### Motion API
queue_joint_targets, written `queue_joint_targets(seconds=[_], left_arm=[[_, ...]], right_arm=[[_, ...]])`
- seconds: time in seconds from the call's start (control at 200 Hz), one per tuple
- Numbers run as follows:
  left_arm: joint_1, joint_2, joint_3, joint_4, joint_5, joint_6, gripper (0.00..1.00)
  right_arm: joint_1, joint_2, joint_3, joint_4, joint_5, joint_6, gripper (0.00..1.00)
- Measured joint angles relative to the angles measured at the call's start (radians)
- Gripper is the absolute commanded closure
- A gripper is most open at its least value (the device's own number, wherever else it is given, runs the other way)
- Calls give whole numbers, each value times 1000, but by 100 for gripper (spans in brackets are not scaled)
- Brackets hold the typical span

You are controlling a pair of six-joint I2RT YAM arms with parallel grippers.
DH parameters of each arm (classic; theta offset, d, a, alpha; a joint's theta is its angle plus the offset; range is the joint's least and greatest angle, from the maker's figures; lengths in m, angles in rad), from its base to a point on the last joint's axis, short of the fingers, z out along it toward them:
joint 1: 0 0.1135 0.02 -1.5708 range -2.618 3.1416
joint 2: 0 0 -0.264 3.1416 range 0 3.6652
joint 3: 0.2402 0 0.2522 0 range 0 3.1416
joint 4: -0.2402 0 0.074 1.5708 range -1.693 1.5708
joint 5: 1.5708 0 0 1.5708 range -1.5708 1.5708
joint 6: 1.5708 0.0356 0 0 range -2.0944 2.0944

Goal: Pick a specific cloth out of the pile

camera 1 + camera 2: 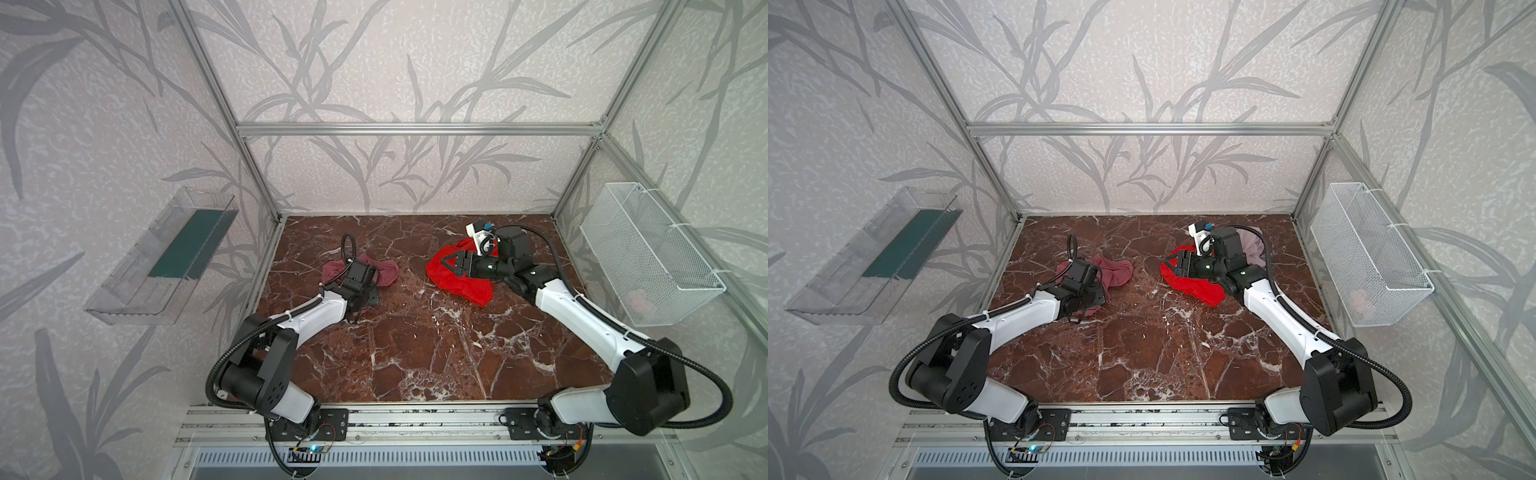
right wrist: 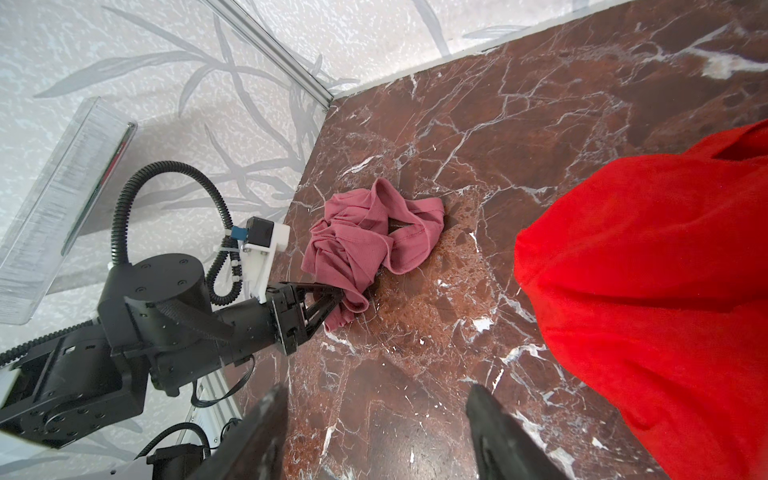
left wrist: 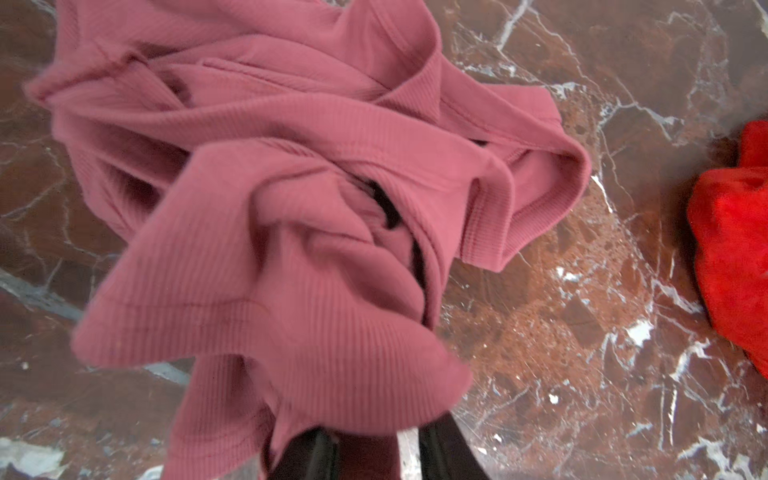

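Nearest me is just marble table [image 1: 415, 357]. Past that, the left gripper [image 2: 338, 299] sits low with its jaws narrow and a fold of the cloth [image 3: 291, 187] bunched between them, so I'd call that a grip. The rest of the dusty rose piece sprawls on the table just beyond its fingertips, and I can't tell if any of it is lifted.

Well off to that gripper's right, the right gripper [image 2: 376, 395] stands wide with nothing in it. The red cloth [image 1: 461, 286] is right beside it and the lilac-grey cloth [image 1: 1250, 245] is tucked behind its wrist. That's the pile [image 1: 1187, 282].

Separating looks basically done. Lifting it clear is what remains, I reckon.
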Motion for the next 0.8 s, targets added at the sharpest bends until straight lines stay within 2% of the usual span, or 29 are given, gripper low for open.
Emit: queue_joint_targets(seconds=[0.295, 0.8], left_arm=[[109, 109, 29, 58, 35, 0, 72], [355, 208, 115, 113, 89, 2, 72]], right_arm=[[0, 47, 38, -20, 1, -6, 32], [-13, 63, 114, -77, 19, -34, 32]])
